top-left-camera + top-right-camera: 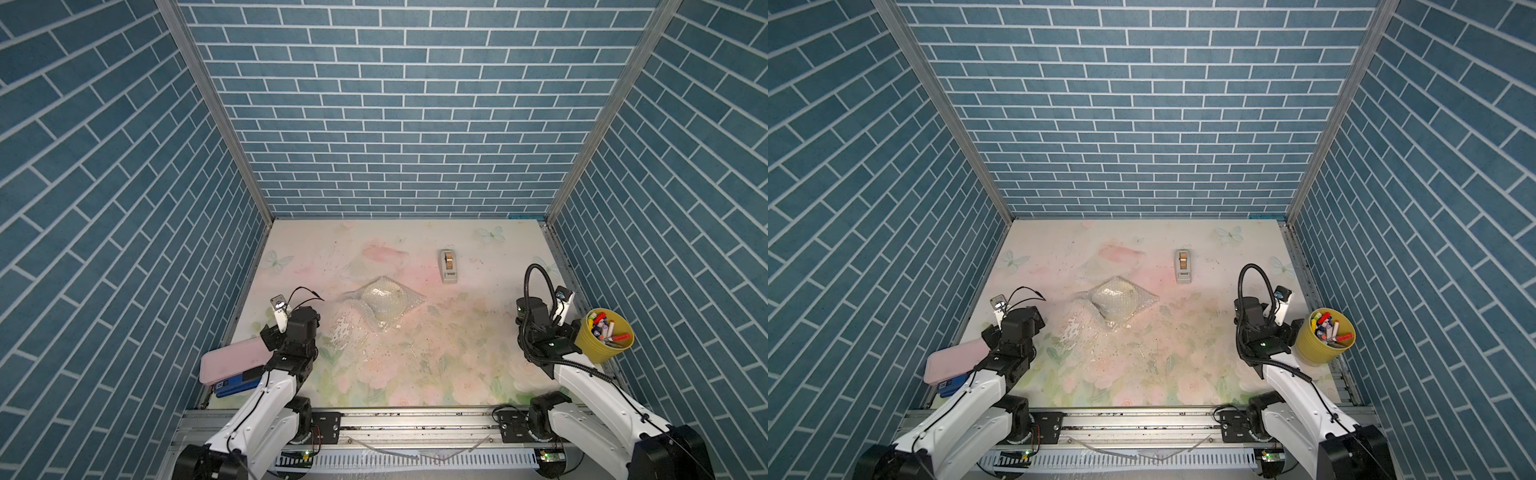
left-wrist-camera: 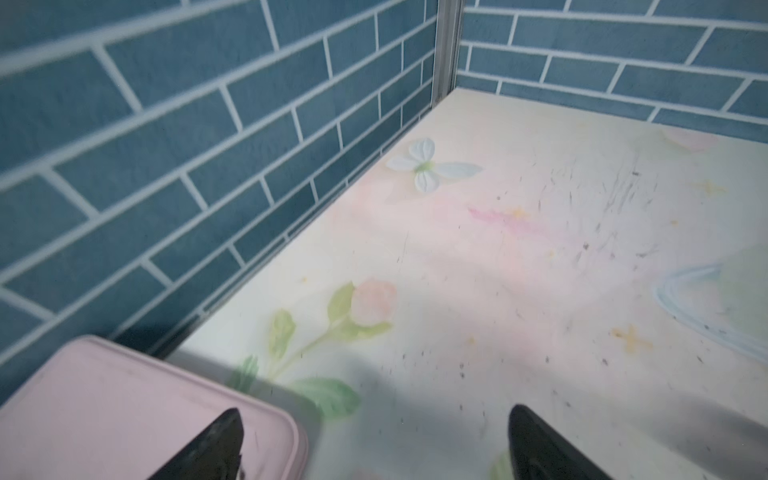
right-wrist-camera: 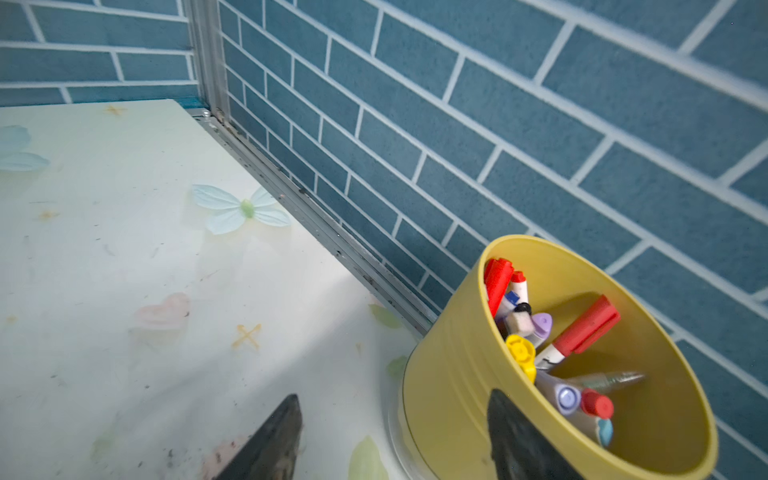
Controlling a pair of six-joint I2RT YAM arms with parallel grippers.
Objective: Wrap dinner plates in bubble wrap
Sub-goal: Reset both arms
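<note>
The plate (image 1: 383, 306) lies bundled inside the bubble wrap (image 1: 412, 300) mid-worktop (image 1: 478, 365), with a tape dispenser (image 1: 448, 267) beyond it. My left pincer (image 2: 374, 440) gapes wide and empty by a pink box (image 2: 124, 415). My right pincer (image 3: 392, 428), parted and empty, hovers beside the yellow bucket (image 3: 449, 395).

Blue brick-pattern walls (image 1: 374, 124), metal corner posts (image 1: 217, 112), pastel floral butterfly-print tabletop (image 1: 478, 332)

Grey tape dispenser (image 1: 448, 267) far back on the floral bench (image 1: 415, 374); yellow bucket (image 1: 596, 352) of markers (image 1: 609, 330) at right edge, pink case (image 1: 230, 359) at left
</note>
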